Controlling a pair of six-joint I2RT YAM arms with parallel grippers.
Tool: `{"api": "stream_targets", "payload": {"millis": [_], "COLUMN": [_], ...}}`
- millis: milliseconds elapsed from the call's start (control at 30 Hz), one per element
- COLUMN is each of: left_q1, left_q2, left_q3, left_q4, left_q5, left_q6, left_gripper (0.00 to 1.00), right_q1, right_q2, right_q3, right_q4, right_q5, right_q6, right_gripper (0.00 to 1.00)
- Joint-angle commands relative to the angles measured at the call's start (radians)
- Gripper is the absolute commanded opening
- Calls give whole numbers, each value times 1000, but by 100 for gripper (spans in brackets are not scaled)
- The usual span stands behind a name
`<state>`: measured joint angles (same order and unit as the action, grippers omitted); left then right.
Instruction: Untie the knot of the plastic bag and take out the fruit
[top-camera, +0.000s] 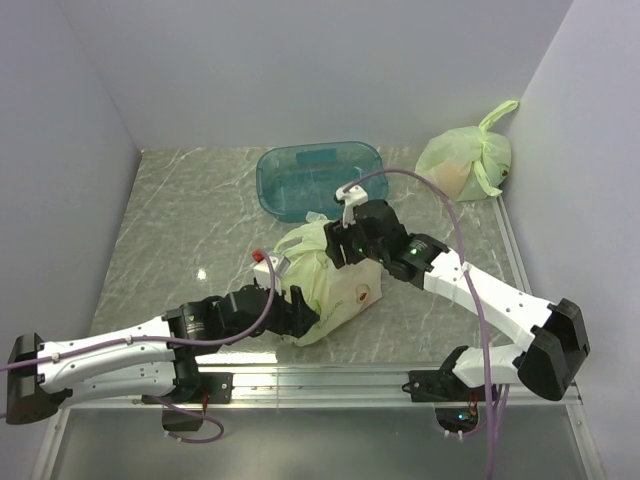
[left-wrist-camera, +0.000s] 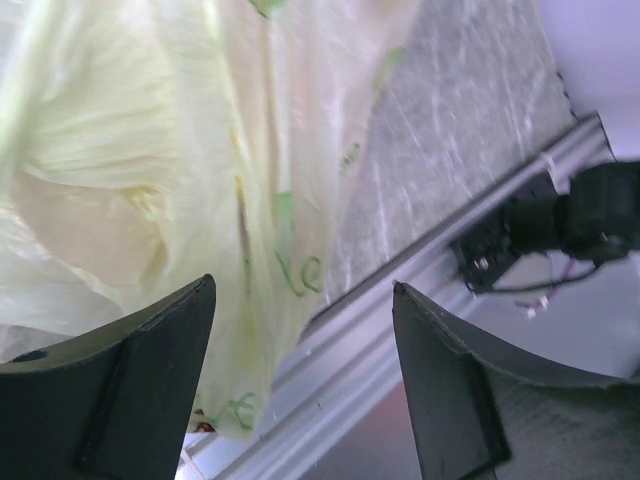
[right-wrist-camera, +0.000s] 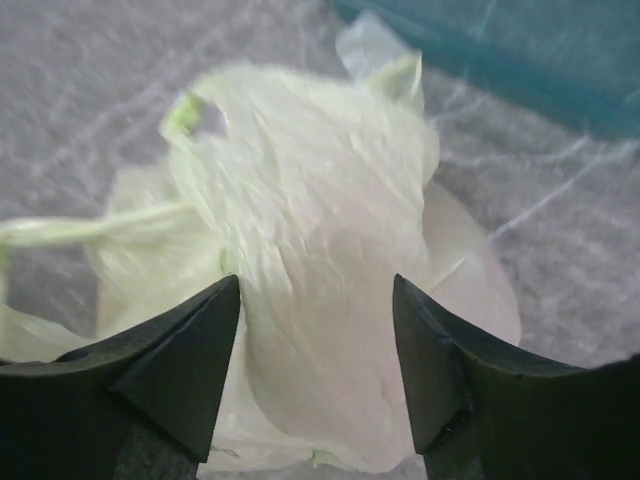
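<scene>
Near the counter's (top-camera: 170, 230) front edge, from above, the plastic bag (top-camera: 325, 280) slumps between both arms. Left wrist: left fingers (left-wrist-camera: 150, 350) spread, empty, beside film. Right wrist: right fingers (right-wrist-camera: 180, 350) gape above it, empty. Likely flimsy, slippery; pinch the stretched handle (right-wrist-camera: 90, 232).

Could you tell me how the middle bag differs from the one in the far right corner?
The middle bag lies slumped and flattish; the corner bag sits round and full. The corner bag has a tied tail pointing up; the middle bag shows none upright. Both are pale green, translucent plastic.
</scene>
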<state>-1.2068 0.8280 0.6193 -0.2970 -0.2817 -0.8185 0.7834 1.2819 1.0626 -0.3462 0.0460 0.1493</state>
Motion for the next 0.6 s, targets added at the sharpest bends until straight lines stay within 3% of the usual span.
{"api": "stream_targets", "payload": {"millis": [0,33,133,167,267,433,567], "left_q1": [-4,-4,4,19,84,139,161], "left_q2": [25,36,89,118,172,224,281], "left_q3": [31,33,31,34,31,31,40], "left_q4": [33,50,68,64,68,148,154], "left_q5": [-123,-140,-218,-241,-267,-208,-232], "left_q6": [-36,-39,-77,-94,-146,-117,-136], "left_gripper": [76,75,72,70,67,69,64], "right_q1": [13,13,14,14,13,13,11], "right_q2": [-50,-58,-96,-125,-182,-299,-372], "right_q3": [-50,-81,-134,-150,-214,-299,-352], "right_q4": [39,44,52,61,75,107,159], "right_q5": [26,31,60,78,103,115,120], "right_q6": [27,30,48,56,70,88,107], "right_gripper": [65,62,37,21,1,0,0]}}
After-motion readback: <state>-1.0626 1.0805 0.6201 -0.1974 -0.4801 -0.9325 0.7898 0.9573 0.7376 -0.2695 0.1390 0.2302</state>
